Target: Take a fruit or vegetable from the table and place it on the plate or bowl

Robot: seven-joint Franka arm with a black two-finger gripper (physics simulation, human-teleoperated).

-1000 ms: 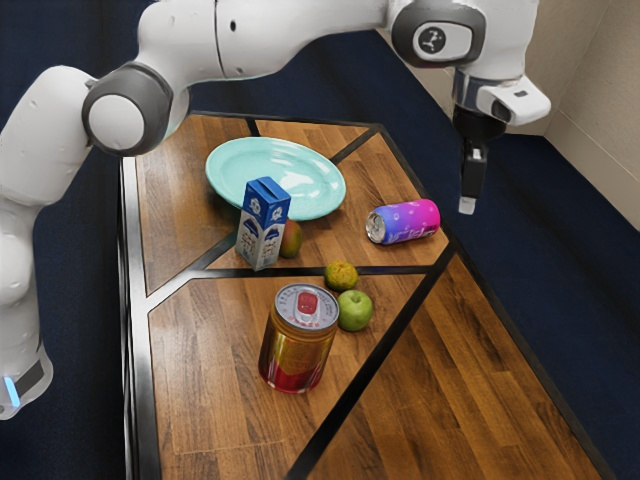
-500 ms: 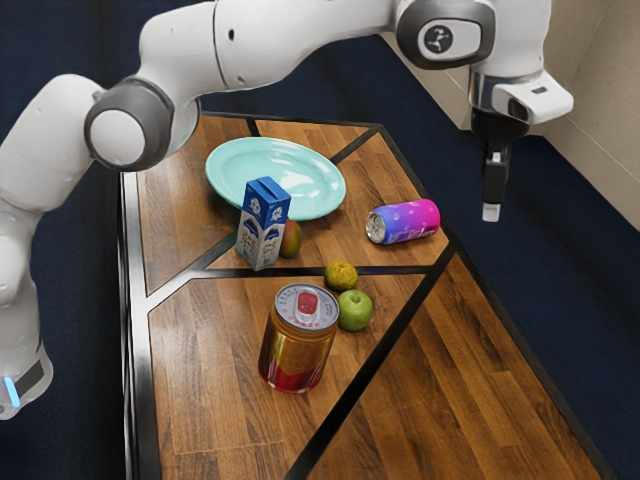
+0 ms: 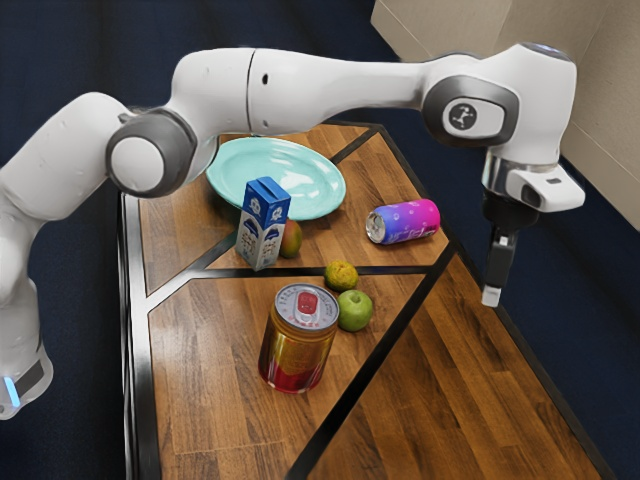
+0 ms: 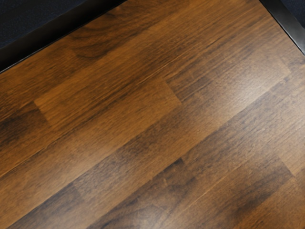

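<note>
Three fruits lie near the table's middle: a green apple [image 3: 354, 310], a yellow-green citrus [image 3: 341, 275] just behind it, and a reddish-green mango [image 3: 291, 239] beside the carton. The teal plate [image 3: 275, 175] sits bare at the back of the table. My gripper [image 3: 491, 295] hangs pointing down over the table's edge at the exterior view's right, well clear of the fruits and a little above the wood. Nothing is in it. The wrist view looks down on bare wooden tabletop [image 4: 152, 124] near a black edge strip.
A blue-and-white milk carton [image 3: 262, 223] stands in front of the plate, just left of the mango. A purple can [image 3: 403, 221] lies on its side to the left of my gripper. A tall red-and-gold can [image 3: 298, 338] stands just in front of the apple.
My hand has travelled down and toward the front along the table's right edge, from beside the purple can to a lower spot past it. The objects have stayed put.
</note>
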